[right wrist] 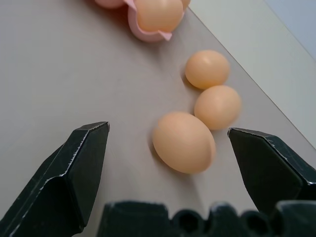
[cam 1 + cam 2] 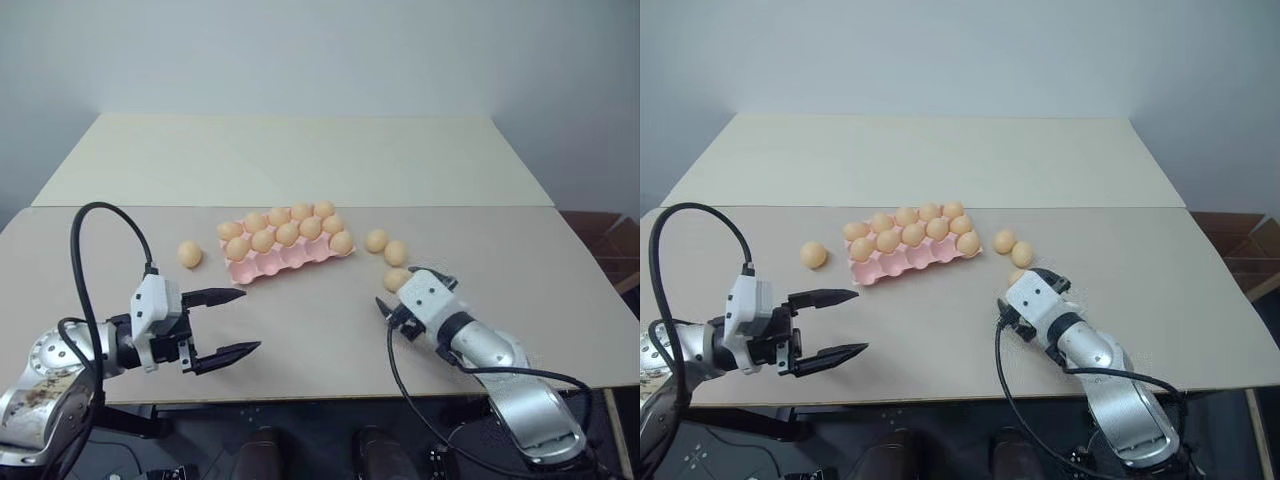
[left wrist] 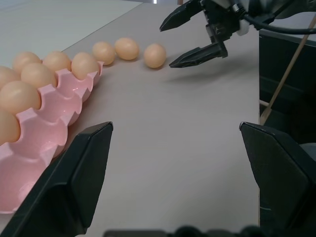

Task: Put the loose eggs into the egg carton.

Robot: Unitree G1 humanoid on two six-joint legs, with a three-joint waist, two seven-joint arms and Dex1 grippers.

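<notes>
Since our right gripper (image 1: 168,163) stands open around the nearest egg (image 1: 183,142), off-centre closing could roll it toward the desk's (image 2: 300,160) right edge; our left gripper (image 2: 232,322) waits open, empty.

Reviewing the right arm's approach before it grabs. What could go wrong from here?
1. The right gripper is open around the nearest loose egg, which lies close to a second egg; a finger could knock that one rolling.
2. The smooth egg may slip out as the fingers close.
3. The egg carton has free cups only in its near row, beside seated eggs that could get bumped.
</notes>
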